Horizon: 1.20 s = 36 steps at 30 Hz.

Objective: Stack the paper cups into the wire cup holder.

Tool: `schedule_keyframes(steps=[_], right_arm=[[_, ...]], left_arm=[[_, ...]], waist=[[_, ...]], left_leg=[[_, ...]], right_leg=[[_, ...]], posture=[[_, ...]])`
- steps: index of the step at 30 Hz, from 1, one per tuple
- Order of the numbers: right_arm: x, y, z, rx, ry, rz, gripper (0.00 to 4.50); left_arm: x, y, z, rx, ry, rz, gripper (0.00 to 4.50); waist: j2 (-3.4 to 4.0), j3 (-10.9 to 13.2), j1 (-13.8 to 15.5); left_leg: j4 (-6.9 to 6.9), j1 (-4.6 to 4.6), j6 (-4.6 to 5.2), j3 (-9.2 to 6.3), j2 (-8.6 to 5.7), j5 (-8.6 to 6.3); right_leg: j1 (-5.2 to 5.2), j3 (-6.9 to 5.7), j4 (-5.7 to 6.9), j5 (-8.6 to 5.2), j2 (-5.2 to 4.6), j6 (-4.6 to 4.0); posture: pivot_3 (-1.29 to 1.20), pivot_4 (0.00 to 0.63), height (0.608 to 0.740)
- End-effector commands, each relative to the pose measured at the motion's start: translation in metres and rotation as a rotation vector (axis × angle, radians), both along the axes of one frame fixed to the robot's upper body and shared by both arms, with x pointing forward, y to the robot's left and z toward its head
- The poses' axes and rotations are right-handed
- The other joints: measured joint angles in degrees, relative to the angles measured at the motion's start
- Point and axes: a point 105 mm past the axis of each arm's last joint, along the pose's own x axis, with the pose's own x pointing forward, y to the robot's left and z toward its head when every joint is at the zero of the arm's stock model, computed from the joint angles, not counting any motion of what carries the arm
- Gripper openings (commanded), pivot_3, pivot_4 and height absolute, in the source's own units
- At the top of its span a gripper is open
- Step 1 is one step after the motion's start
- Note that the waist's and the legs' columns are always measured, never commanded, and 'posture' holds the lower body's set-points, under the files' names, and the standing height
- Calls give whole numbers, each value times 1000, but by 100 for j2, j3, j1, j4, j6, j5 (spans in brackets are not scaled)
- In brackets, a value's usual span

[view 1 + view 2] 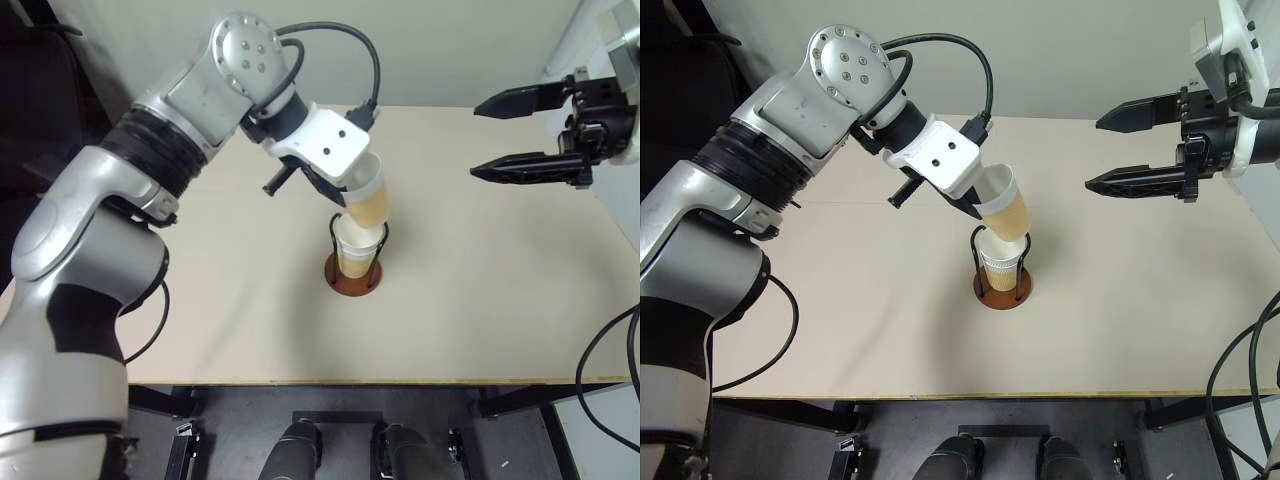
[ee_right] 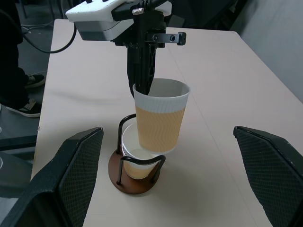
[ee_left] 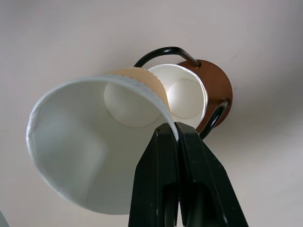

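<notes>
Tan-banded paper cup (image 2: 158,117) hides much of the cup (image 1: 1000,262) seated in the wire cup holder (image 2: 135,176). Left gripper (image 2: 142,87) pinches its rim, tilted just above. Right gripper (image 1: 500,135) gapes wide, empty, well apart.

No legible text
No words, labels, brands, numbers or signs can be read on anything shown.

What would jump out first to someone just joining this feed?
The left gripper near the table's middle, pinching the rim of a paper cup and hanging it tilted just above the wire cup holder, where another cup already sits. Next, the right gripper, fingers spread wide and empty, held above the table's right side.
</notes>
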Motion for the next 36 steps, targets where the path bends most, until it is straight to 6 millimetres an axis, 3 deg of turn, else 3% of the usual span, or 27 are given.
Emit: schedule_keyframes(steps=[1,16,36], right_arm=[[-7,0,12,-5,-55,0,4500],[-7,-2,11,-5,-50,-9,4500],[-7,-2,7,-6,-36,-10,4500]], left_arm=[[-5,-2,10,40,-36,-37,71],[-10,-8,25,76,-64,-62,71],[-12,-2,24,170,-61,-56,71]], waist=[[1,0,3],[-1,0,1],[2,1,18]], left_leg=[[2,-1,1,-9,6,-1],[0,-1,4,0,-4,-2],[3,-8,1,-7,0,-1]], right_leg=[[1,5,-1,0,-8,0],[1,3,-2,1,-4,3],[0,0,-5,3,-6,5]], posture=[[0,150,740],[0,150,740],[0,150,740]])
